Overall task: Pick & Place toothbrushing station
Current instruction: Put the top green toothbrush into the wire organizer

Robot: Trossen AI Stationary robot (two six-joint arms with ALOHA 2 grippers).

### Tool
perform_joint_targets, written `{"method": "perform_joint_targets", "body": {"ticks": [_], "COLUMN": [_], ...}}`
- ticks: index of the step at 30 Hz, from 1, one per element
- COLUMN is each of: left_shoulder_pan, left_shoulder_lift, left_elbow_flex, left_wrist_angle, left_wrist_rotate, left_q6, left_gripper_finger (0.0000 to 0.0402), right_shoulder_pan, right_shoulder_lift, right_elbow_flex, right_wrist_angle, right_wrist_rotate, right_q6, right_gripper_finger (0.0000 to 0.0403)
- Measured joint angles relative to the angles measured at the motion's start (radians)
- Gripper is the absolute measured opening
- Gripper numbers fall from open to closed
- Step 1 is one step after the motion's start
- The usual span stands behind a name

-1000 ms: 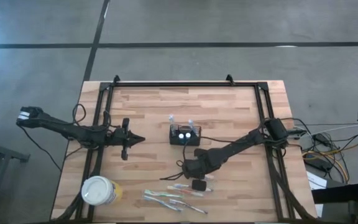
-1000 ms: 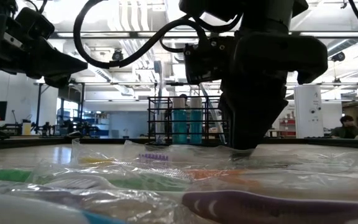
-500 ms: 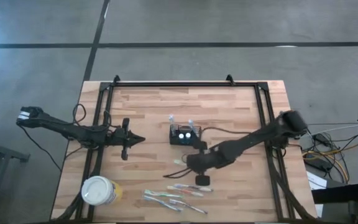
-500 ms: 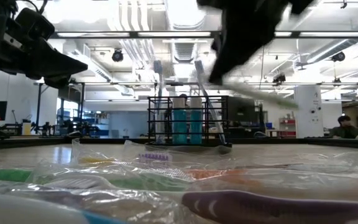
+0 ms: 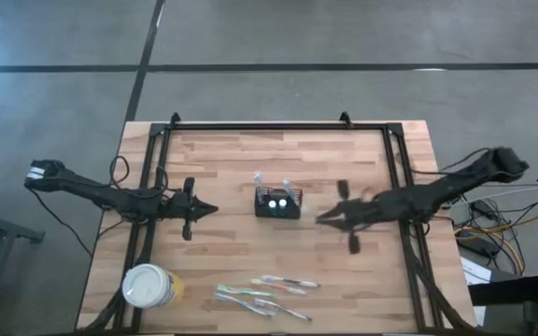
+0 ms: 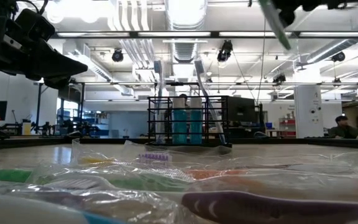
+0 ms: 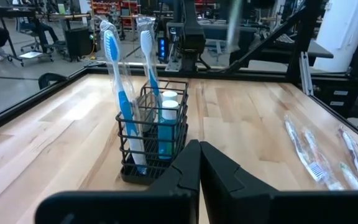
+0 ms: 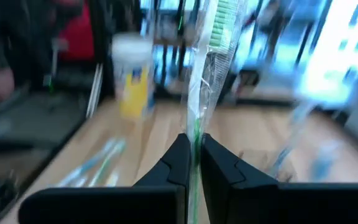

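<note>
The black mesh caddy [image 5: 277,203] stands upright on its base at the table's middle, with two blue toothbrushes [image 7: 114,68] and toothpaste tubes in it. My left gripper [image 5: 211,210] hangs shut and empty to the left of the caddy and points at it [image 7: 154,137]. My right gripper [image 5: 325,220] is in the air to the right of the caddy, shut on a green toothbrush in a clear wrapper [image 8: 197,93]. That toothbrush also shows high up in the low view [image 6: 275,22]. My right gripper pinches the wrapped green toothbrush by its handle [image 8: 195,134] between the two fingers. The brush sticks out past the fingertips, its bristle head [image 8: 219,25] farthest from them. It is lifted clear of the table and slants in the low view.
Several wrapped toothbrushes [image 5: 269,291] lie near the table's front edge. A round white tub with a yellow label [image 5: 149,287] stands at the front left. A black frame [image 5: 278,126] runs around the table's sides. Bare wood lies between the caddy and the far edge.
My right gripper has risen from the wrapped toothbrushes near the front edge. It has swung up and toward the table's right, carrying the green wrapped toothbrush clear of the table. The other toothbrushes stay where they were.
</note>
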Motion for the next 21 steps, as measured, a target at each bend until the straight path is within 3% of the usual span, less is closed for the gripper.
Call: {"method": "perform_joint_targets", "body": {"ticks": [8, 21], "left_shoulder_pan": [0.000, 0.000], "left_shoulder_lift": [0.000, 0.000], "left_elbow_flex": [0.000, 0.000], "left_wrist_angle": [0.000, 0.000], "left_wrist_rotate": [-0.002, -0.006], "left_q6": [0.000, 0.003], "left_gripper_finger": [0.0007, 0.0007], "right_shoulder_pan": [-0.032, -0.032], "right_shoulder_lift": [-0.368, -0.621], "right_elbow_flex": [-0.250, -0.458], "right_wrist_angle": [0.105, 0.244], "right_wrist_rotate": [0.004, 0.002], "right_q6": [-0.003, -0.105], "right_gripper_finger": [0.0015, 0.0015]}}
